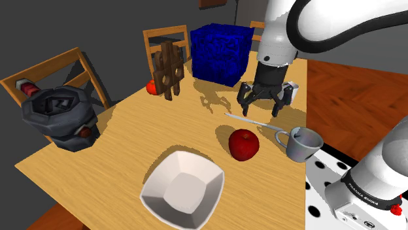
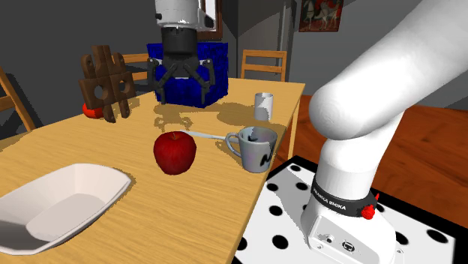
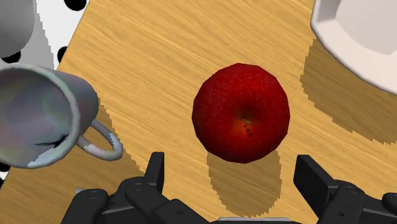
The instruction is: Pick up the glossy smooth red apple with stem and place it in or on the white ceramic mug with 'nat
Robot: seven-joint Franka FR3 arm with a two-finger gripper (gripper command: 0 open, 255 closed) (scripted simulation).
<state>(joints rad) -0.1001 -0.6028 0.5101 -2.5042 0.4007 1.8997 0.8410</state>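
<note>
We see claw (image 3: 233, 175) spread wide, empty, hanging above tabletop (image 1: 131, 131) — red apple (image 3: 241, 112) below, stem up, centred on its gap, slightly ahead, near tabletop edge. Mug (image 3: 38, 118) just beside apple, apart. We judge a near-straight descent.

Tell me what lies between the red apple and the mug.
Only bare wooden table: in the wrist view the mug turns its handle toward the apple, with nothing in the gap.
</note>
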